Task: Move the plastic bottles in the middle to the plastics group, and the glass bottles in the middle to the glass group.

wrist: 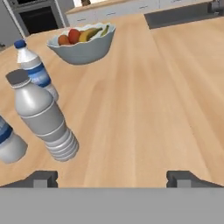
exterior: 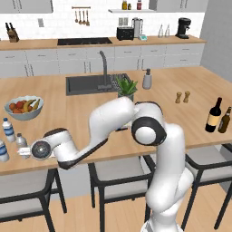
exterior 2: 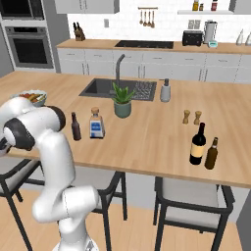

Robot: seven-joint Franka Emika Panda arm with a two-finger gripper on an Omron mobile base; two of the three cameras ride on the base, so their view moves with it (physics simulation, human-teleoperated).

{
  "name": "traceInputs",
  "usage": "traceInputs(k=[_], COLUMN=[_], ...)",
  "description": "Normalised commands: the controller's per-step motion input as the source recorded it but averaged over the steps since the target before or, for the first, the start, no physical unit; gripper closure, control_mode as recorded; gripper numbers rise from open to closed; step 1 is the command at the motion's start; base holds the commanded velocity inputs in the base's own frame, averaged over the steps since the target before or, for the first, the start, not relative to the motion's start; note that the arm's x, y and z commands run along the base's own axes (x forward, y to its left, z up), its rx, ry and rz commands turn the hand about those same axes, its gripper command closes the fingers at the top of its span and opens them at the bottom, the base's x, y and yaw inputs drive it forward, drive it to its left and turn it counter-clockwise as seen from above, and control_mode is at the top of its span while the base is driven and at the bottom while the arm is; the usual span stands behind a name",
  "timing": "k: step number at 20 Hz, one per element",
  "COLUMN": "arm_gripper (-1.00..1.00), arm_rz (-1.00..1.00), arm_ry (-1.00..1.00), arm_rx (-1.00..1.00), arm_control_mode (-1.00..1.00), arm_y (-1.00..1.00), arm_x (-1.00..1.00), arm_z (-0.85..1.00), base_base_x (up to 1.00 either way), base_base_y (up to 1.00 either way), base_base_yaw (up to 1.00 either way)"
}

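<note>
I am reaching my white arm low to my left over the wooden counter (exterior: 81, 113), and my fingers (wrist: 113, 178) are standing spread wide, holding nothing; the two dark tips are showing far apart at the bottom of the hand view.

The small clear, greyish plastic water bottle with a cap and no label (wrist: 43, 118) is standing upright on the counter just ahead of my left tip, apart from both tips. In the left base view this bottle (exterior: 21, 141) is standing just beside my hand, near the counter's front left corner. It is standing between the two clear water bottles with blue label bands: one (wrist: 34, 70) is standing just behind it, and the other (wrist: 8, 142) is showing partly at the left edge of the hand view. In the left base view these are standing at the left edge, one (exterior: 8, 130) farther back and one (exterior: 2, 151) nearer the front.

A pale bowl of mixed fruit (wrist: 82, 41) is sitting farther back on the counter.

The small, nearly black glass bottle with a narrow neck (exterior 2: 75, 127) is standing upright in the middle of the counter, just beside a clear squat bottle with a blue label (exterior 2: 96, 123) and near a potted green plant (exterior 2: 122, 100).

The tall dark wine bottle with a pale yellow label (exterior 2: 198, 144) and the shorter brown glass bottle (exterior 2: 212, 153) are standing side by side at the counter's right end, well apart from the black bottle.
</note>
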Motion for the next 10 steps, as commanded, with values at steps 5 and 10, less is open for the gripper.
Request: traceInputs(k=[5,10], arm_gripper=[-1.0,-1.0], arm_rz=[-0.15,-0.09], arm_ry=[0.29,0.15], arm_rx=[0.0,0.0], arm_control_mode=[-1.0,-1.0], arm_y=[-0.6,-0.67], arm_x=[-0.14,-0.14], arm_z=[0.66,0.54], base_base_x=[0.0,0.0], base_base_y=[0.0,0.0], base_base_yaw=[0.0,0.0])
